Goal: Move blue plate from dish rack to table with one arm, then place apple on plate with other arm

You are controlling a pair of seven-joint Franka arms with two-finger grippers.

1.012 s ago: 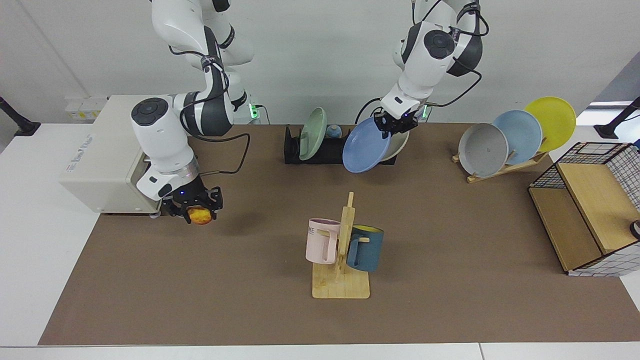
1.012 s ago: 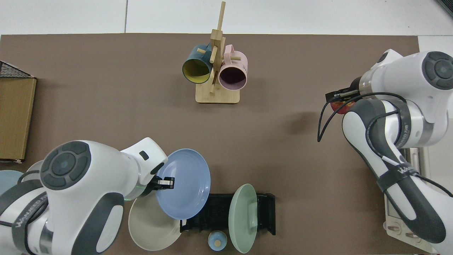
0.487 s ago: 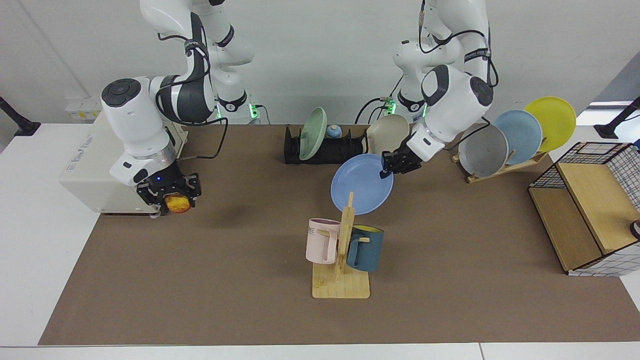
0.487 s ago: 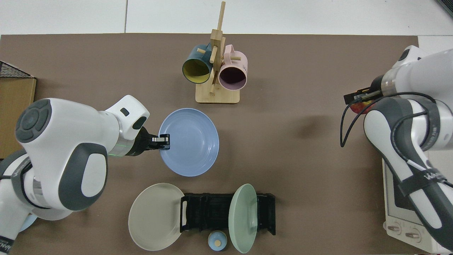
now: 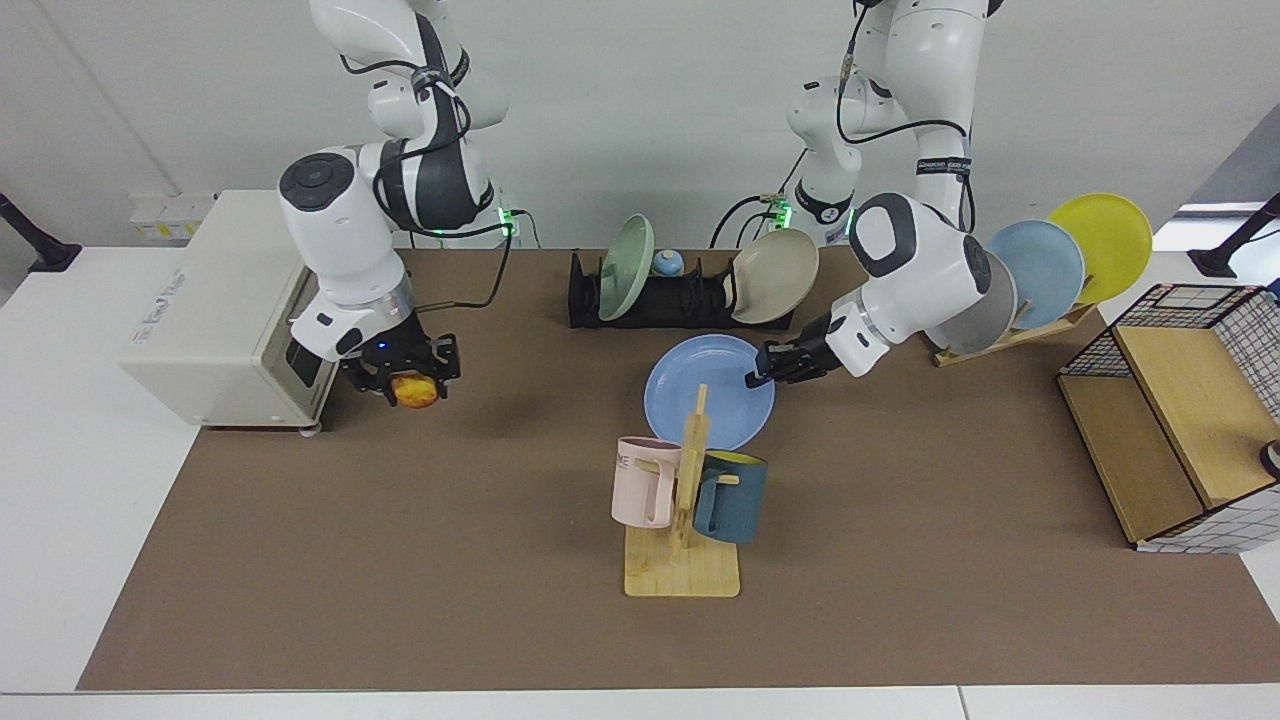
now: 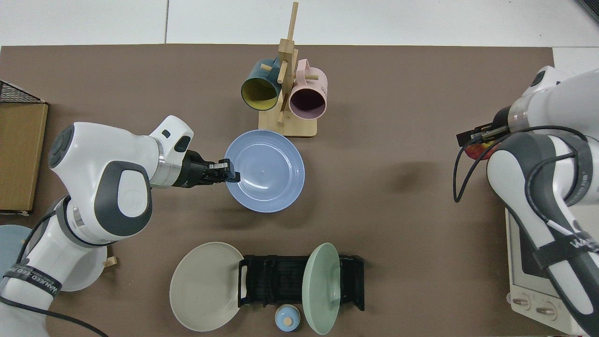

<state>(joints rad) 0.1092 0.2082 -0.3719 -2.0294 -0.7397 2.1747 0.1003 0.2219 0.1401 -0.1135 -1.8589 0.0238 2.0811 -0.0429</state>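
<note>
Nearest the facing camera stands a light wooden mug stand [image 5: 683,520] with a flat square base and round pegs; a matte pink mug [image 5: 645,481] and a dark teal mug [image 5: 731,496] with a yellow interior hang from it.

Just behind the stand, the blue plate [image 5: 709,392], round, shallow and matte, is out of the rack and is held well above the brown mat of the table [image 5: 400,560], clear of it. The left pincer [image 5: 763,368] is pinching the plate's rim; in the top view its fingers [image 6: 229,171] sit over the rim's edge.

At the same depth, beside a cream box-shaped appliance [image 5: 215,310], the right pincer [image 5: 412,372] hangs above the mat, clamped on the apple [image 5: 416,389], a small round fruit showing orange-yellow and red.

Farther back lies the dish rack [image 5: 660,295], low, black and slotted. A pale green plate [image 5: 625,266] stands upright in it, a beige plate [image 5: 773,276] leans at its end, and a small blue knobbed lid [image 5: 668,263] sits behind it.

A slanted wooden rack [image 5: 1010,335] carries grey [image 5: 995,300], sky-blue [image 5: 1045,260] and yellow [image 5: 1105,240] plates.
</note>
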